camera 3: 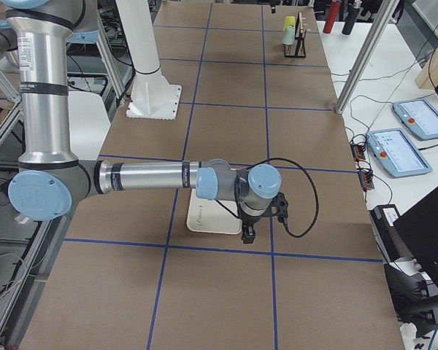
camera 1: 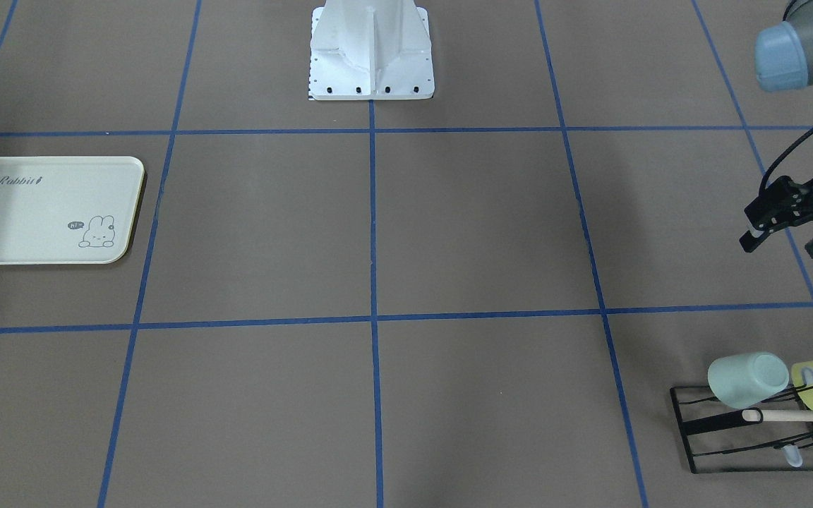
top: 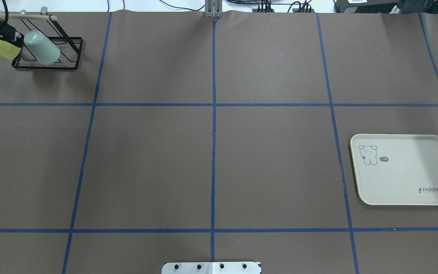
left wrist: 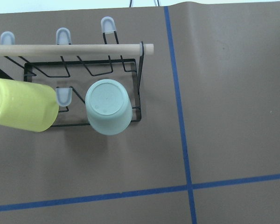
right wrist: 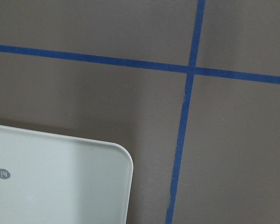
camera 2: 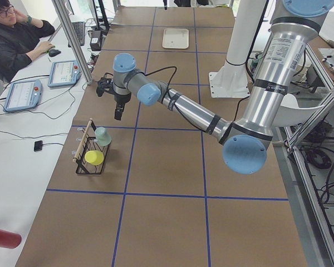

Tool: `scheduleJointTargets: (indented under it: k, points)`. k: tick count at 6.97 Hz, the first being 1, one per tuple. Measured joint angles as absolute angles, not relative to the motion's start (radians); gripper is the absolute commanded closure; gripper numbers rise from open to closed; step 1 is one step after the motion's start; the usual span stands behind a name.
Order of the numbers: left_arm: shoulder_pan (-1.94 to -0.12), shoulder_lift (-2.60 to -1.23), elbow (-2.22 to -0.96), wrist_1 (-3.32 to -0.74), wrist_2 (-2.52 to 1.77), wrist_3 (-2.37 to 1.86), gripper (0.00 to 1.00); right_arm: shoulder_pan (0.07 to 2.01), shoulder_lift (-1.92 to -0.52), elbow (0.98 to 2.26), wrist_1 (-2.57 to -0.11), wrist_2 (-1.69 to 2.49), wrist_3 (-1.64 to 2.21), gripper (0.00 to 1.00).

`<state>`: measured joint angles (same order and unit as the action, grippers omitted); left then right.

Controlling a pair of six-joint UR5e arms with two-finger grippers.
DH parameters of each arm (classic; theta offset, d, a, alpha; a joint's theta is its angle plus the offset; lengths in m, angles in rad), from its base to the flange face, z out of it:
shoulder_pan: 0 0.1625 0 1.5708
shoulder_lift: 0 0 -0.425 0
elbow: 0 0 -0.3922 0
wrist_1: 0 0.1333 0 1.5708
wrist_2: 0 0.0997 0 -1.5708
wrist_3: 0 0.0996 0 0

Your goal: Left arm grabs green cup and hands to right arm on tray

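The wire rack (top: 51, 68) is viewed steeply from behind the robot's base (top: 211, 268) and from opposite, near from the left end, far from the right, closely from above by the left wrist camera; the tray (right wrist: 60, 186) corner by the right wrist camera

Green cup (left wrist: 108, 106) sits on the black wire rack (camera 1: 713, 424). Yellow-green cup (left wrist: 23, 105) crowds it just beside on one flank, and a wooden rod (left wrist: 70, 48) bars the operator side. The cup's other flank is free. Table (top: 146, 163) lies open across to the tray (camera 1: 25, 212); the white arm pedestal (camera 1: 371, 56) stands at the robot's edge.
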<state>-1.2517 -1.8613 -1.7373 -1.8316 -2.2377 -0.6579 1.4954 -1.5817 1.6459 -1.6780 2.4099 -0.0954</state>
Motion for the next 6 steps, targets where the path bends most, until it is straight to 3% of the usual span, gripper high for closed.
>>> scheduleJointTargets:
  k: [6]
  points:
    - [-1.158,-1.775,-1.711,-2.129,-1.853,-0.974,0.0,1.496,-1.581,1.653,-1.678,2.41,-0.094,0.0]
